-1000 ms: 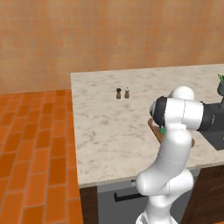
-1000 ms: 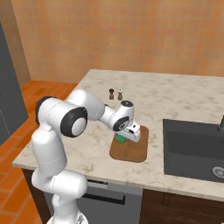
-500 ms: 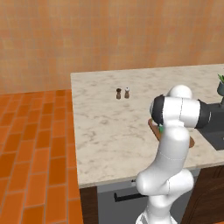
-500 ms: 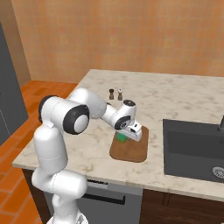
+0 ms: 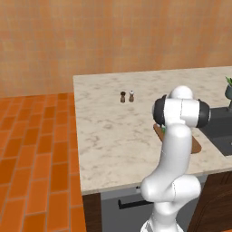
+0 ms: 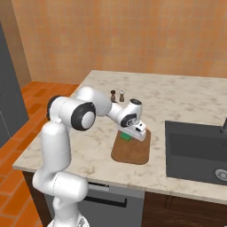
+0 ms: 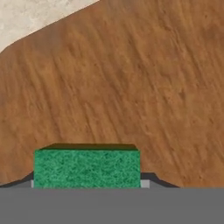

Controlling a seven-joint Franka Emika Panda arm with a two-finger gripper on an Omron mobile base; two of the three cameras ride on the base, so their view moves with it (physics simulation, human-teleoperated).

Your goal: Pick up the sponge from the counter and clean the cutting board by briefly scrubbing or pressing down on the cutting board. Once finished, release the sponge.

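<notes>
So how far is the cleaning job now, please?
Done: the sponge is picked up, off the counter. In hand: the hand holds it low over the cutting board; contact cannot be confirmed. Left: finish the scrub, then release the sponge.

Around me, an orange-tan tiled wall (image 5: 113, 36) rises behind; orange brick floor (image 5: 31, 149) spreads left; a tall dark grey cabinet (image 6: 9, 88) stands beside.

sponge (image 7: 86, 168): you saw its bottom part hidden by the gripper.
cutting board (image 5: 196, 146): the robot's arm hid part of it from you.
finger tips: you could not make them out behind the sponge.
sink (image 6: 199, 153): the right edge cut it off.
</notes>
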